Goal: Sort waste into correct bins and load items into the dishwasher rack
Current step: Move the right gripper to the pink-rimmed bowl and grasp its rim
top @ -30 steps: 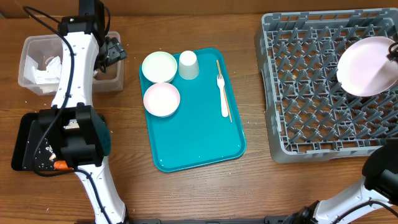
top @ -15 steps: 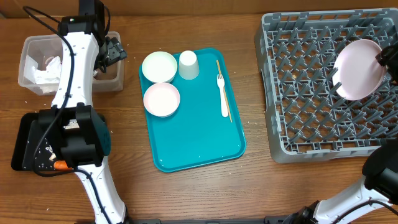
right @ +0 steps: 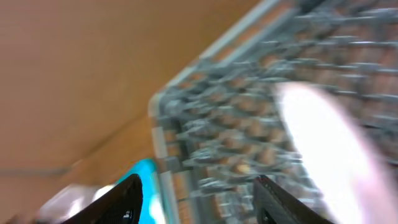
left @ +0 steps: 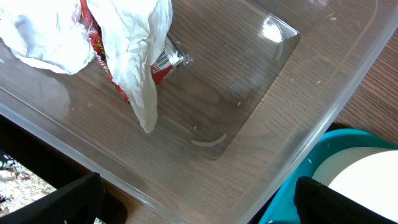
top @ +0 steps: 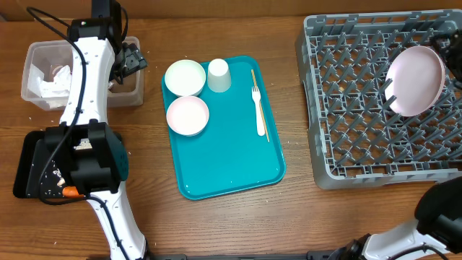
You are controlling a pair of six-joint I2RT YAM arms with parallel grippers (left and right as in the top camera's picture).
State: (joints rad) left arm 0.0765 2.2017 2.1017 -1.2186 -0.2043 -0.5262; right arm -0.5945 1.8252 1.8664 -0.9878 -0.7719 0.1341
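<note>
The pale pink plate (top: 415, 79) stands tilted on edge among the pegs of the grey dishwasher rack (top: 354, 108); it is a white blur (right: 329, 130) in the right wrist view. My right gripper (right: 202, 205) is open and empty beside the plate. My left gripper (top: 131, 61) hangs open over the clear tub (top: 32, 49), which holds napkins (left: 134, 43) and a red wrapper (left: 158, 68). Two white bowls (top: 185, 77) (top: 188, 115), a cup (top: 219, 75) and a fork (top: 258, 112) lie on the teal tray (top: 224, 159). The black tray (top: 25, 170) holds crumbs and a carrot (top: 70, 192).
A thin wooden stick (top: 263, 123) lies next to the fork on the teal tray. The left arm's base (top: 86, 155) stands beside the black tray. The right arm's base (top: 440, 217) is at the lower right corner, in front of the rack.
The plate has dropped from above the rack's right edge into the rack, leaning on its pegs. My right gripper has come off it and moved away. The left arm has not moved.
</note>
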